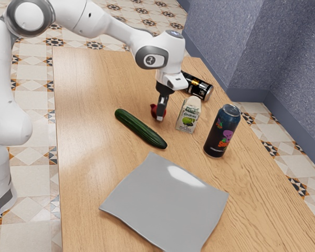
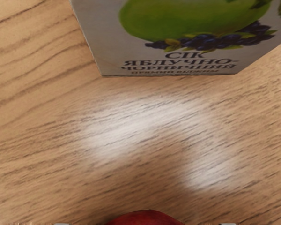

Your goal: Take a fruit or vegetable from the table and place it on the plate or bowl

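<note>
A small red fruit sits on the wooden table, partly hidden behind my gripper, which has come down around it. In the wrist view the red fruit is right under the hand, with a gap on each side of it, so the gripper is open. A long dark green cucumber lies toward the exterior view's left of the fruit. The flat grey square plate rests nearer the table's front, well apart from the gripper.
A juice carton with a green apple picture stands close beside the gripper. A dark can stands upright further right, and a black can lies on its side behind. A blue-grey wall borders the table's far side.
</note>
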### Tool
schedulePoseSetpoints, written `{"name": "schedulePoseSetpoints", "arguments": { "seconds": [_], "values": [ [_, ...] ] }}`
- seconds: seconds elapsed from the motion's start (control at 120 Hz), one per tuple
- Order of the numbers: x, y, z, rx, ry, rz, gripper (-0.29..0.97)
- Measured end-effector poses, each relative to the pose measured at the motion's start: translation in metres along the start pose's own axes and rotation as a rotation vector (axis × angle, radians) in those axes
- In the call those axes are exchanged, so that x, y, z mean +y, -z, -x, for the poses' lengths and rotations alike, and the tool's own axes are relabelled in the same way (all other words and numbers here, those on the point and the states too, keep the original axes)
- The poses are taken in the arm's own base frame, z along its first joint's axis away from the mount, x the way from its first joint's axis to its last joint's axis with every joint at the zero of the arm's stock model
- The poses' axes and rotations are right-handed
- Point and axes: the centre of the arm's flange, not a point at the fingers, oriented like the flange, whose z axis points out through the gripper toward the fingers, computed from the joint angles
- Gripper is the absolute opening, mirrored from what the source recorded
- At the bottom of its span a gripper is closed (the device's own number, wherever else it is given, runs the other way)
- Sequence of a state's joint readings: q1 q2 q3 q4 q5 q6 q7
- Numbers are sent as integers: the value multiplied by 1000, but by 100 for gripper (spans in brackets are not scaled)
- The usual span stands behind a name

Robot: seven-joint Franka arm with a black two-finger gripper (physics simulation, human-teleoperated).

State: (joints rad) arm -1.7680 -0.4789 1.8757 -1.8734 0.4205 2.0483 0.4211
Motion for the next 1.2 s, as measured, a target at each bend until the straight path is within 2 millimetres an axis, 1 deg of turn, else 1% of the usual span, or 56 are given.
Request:
{"name": "schedulePoseSetpoints", "arguments": {
  "seconds": [0.042, 0.108, 0.15, 0.208, 0.242, 0.275, 0.35, 0.392, 0.45, 0.542, 0.575, 0.642, 0.7, 0.8, 0.892, 0.933, 1.0, 1.133, 1.167, 1.2],
  "values": [
    [1, 4, -1, -5, -1, -18, 34],
    [6, 20, -2, -39, -1, -60, 33],
    [6, 28, 0, -67, 7, -69, 33],
    [8, 34, 4, -109, 22, -60, 33],
    [12, 39, 5, -134, 28, -60, 32],
    [21, 53, 3, -157, 30, -80, 32],
    [55, 92, -4, -206, 48, -156, 32],
    [77, 104, -10, -234, 59, -187, 33],
    [109, 114, -23, -262, 63, -208, 32],
    [160, 118, -46, -271, 31, -175, 32],
    [171, 120, -49, -280, 32, -162, 32],
    [185, 126, -52, -298, 49, -140, 32],
    [203, 136, -59, -295, 38, -130, 32],
    [253, 145, -76, -295, -24, -114, 32],
    [293, 147, -84, -303, -78, -93, 32],
    [312, 152, -88, -294, -106, -88, 32],
    [344, 161, -90, -288, -157, -78, 32],
    [405, 170, -85, -290, -245, -82, 31],
    [416, 173, -85, -273, -266, -91, 31],
    [418, 176, -85, -250, -270, -98, 31]
  ]
}}
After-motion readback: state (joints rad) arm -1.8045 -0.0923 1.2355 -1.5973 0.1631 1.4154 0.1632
